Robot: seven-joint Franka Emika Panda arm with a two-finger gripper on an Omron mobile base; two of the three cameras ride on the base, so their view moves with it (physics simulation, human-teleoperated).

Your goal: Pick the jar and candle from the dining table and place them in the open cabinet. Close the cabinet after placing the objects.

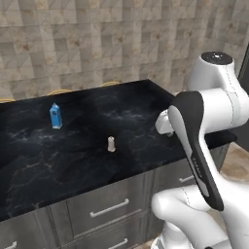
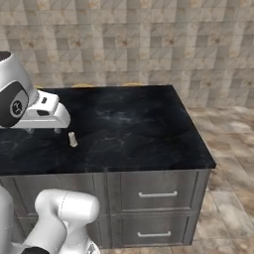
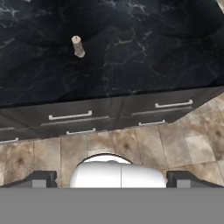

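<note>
While the two dark fingers point(image 3: 112, 178) stand wide apart with nothing between them, they hang over the brown tiled floor point(image 3: 144, 144), on the near side of the grey drawers point(image 3: 70, 116). Past the drawers lies the black tabletop point(image 3: 144, 48) with thin white veins. On it, at about eleven o'clock from the fingers, the small cream candle point(image 3: 78, 46) stands upright, alone. In the left base view a blue carton point(image 1: 56, 116) stands well apart from the candle, at about ten o'clock from it. Any writing on the carton is too small to read.
</note>
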